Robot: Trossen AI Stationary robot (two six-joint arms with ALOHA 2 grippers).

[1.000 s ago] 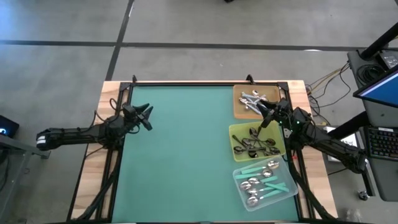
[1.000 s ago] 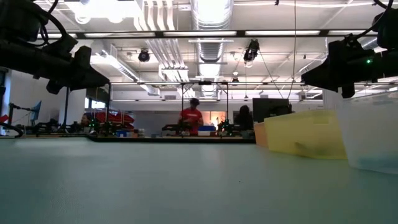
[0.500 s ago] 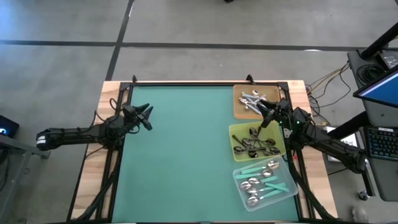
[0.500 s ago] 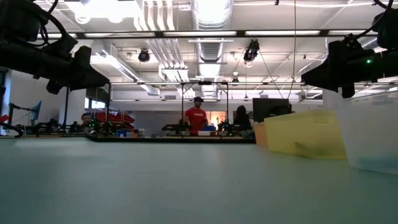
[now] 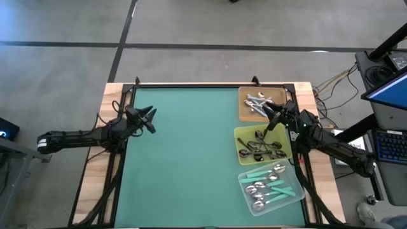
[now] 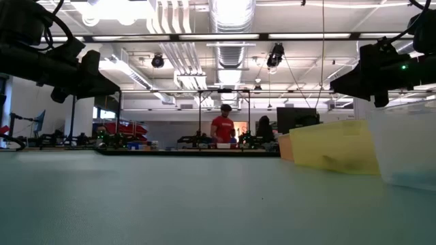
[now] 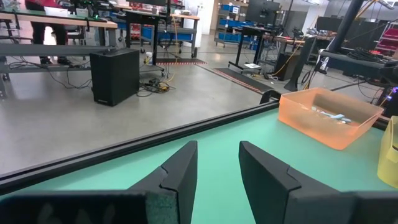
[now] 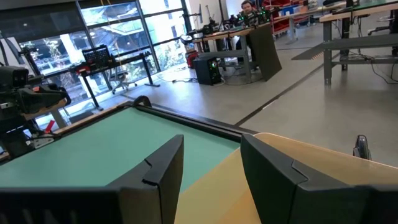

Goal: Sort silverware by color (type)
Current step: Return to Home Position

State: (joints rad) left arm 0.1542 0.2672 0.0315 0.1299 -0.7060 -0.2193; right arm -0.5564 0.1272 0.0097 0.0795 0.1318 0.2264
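Silver shiny spoons (image 5: pixel 256 104), black spoons (image 5: pixel 257 147) and teal-handled spoons (image 5: pixel 275 189) at green worktop (image 5: pixel 191 159) right edge: probably light, stiff, slick, so pinch mid-handle; left gripper (image 5: pixel 149 119), right gripper (image 5: pixel 272 117) parted, empty.

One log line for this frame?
left gripper jaws open, left edge | right gripper jaws open, right side | silver spoons, black spoons, teal spoons in separate trays

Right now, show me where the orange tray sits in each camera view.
High view: orange tray at the green mat's upper right corner, holding silver spoons.
Low view: an orange sliver right of centre, behind the yellow tray.
Left wrist view: right of centre, on the mat.
Right wrist view: probably the tan wall just past the right hand; uncertain.
Shared landmark: the green mat under it.
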